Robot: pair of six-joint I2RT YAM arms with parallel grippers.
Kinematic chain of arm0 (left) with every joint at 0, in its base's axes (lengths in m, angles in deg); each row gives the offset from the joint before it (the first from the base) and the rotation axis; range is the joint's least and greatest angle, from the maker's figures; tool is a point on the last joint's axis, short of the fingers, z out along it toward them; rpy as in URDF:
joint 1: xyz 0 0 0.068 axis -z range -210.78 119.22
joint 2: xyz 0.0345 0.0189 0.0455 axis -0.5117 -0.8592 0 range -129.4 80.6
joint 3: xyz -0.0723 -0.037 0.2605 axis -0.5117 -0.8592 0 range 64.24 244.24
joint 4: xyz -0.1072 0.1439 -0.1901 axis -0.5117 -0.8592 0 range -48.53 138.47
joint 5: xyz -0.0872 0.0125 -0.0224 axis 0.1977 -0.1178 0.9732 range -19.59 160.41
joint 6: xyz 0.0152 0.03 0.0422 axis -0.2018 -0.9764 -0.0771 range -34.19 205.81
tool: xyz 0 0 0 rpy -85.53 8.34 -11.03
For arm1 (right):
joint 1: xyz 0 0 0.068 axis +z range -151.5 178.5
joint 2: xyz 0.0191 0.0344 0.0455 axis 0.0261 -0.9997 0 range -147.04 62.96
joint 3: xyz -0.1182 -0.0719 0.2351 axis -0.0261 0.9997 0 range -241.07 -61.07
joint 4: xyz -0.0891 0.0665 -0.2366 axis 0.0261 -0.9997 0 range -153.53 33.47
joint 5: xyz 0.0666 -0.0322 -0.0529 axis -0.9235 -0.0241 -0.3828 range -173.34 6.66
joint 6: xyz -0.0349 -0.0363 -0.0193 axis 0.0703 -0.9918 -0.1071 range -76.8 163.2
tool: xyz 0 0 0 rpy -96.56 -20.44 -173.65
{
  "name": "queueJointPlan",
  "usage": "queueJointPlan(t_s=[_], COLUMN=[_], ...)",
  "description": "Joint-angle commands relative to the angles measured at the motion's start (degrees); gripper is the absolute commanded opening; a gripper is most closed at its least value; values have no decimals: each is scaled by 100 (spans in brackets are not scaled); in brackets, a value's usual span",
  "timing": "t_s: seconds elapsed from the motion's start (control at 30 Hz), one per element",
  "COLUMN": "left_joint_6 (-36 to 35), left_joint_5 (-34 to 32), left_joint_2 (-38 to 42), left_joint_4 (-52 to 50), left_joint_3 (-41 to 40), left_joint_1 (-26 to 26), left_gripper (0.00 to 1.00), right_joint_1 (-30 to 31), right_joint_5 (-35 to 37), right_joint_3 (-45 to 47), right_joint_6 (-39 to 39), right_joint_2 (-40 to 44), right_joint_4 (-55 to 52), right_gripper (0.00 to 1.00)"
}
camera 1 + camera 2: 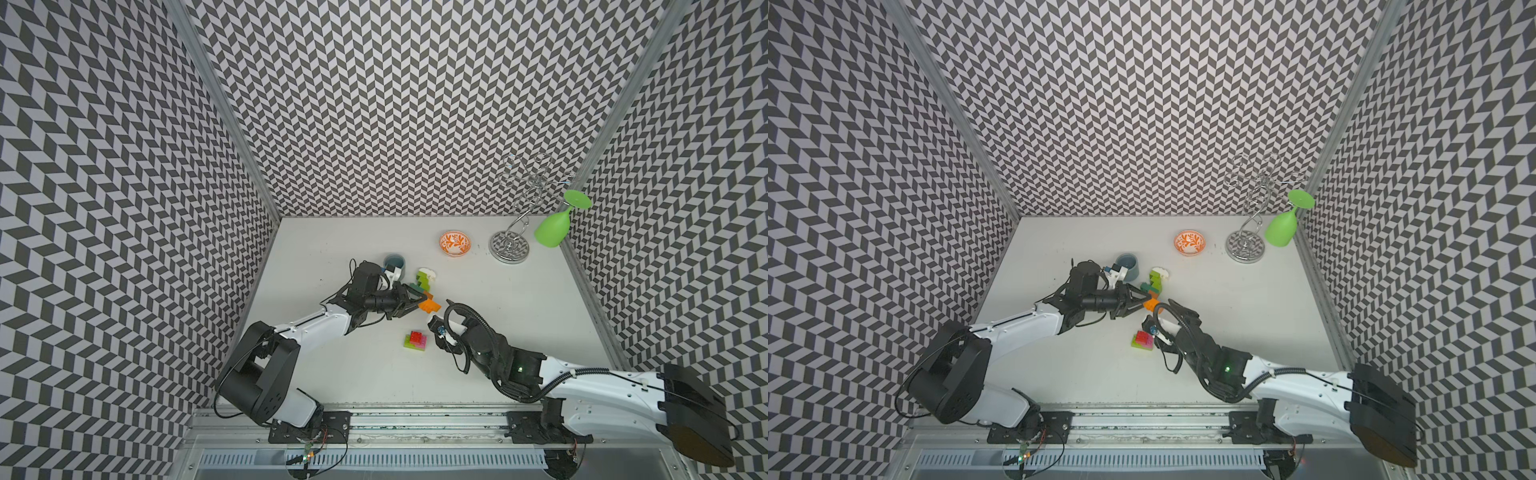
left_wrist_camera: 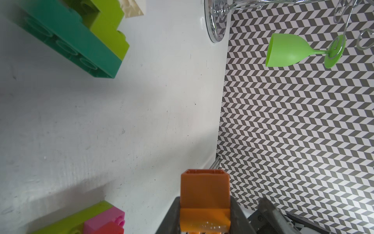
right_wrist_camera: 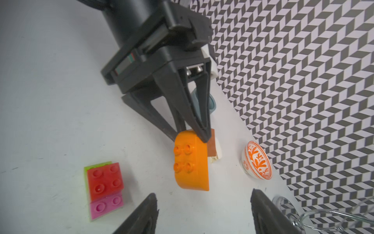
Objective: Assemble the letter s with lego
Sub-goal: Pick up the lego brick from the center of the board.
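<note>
Left gripper (image 3: pixel 203 135): jaws clamped on the orange brick (image 3: pixel 192 166), pinching one end of it.
Right gripper (image 3: pixel 203 193): jaws apart and empty, at 4 o'clock of the orange brick and near it.
Orange brick, place: close to table centre in both top views (image 1: pixel 430 306), turned on its side so that its studs face the right wrist camera. It hangs clear of the table.
Green cluster (image 1: pixel 423 282): dark green and lime bricks joined, at 12 o'clock of the orange brick. A brown brick (image 3: pixel 211 143) sits between the two, and a white brick (image 1: pixel 428 273) lies at the far end.
Small stack (image 1: pixel 415 341): red and pink on a lime plate, at 7 o'clock of the orange brick, lying flat and apart from everything else.
Bystanders: cup (image 1: pixel 394 262) at 11 o'clock, patterned bowl (image 1: pixel 455 243) at 1 o'clock, wire rack (image 1: pixel 510 245) with green goblet (image 1: pixel 552 230) at 2 o'clock.
Handling, judged: light, rigid, hollow plastic with smooth, glossy walls. It will not deform, but it could pivot or squirt out of a pinch on its rounded ends.
Hold, judged: two flat opposite walls, low on the body, leaving studs free for mating.
Caution, judged: pressing on will need the cluster braced, since it is loose on the table.
</note>
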Motion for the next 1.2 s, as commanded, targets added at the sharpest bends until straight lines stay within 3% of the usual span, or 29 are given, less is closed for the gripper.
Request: queueJointPlan(t_s=[0.0, 0.77, 0.97, 1.17], left_joint_6=[226, 311, 312, 302], left_joint_5=[71, 125, 149, 177], left_joint_2=[-30, -35, -6, 9], left_joint_4=[-31, -39, -32, -30], left_joint_3=[44, -11, -49, -83], left_joint_1=[-24, -40, -42, -41], left_gripper=[27, 27, 27, 27], right_joint_1=[66, 151, 84, 5], right_joint_5=[396, 611, 718, 695], right_joint_3=[-90, -542, -685, -737], right_joint_6=[-417, -1421, -1568, -1595], right_joint_2=[-262, -1732, -2094, -2230], right_joint_4=[941, 1560, 1683, 1814], right_gripper=[73, 71, 61, 43])
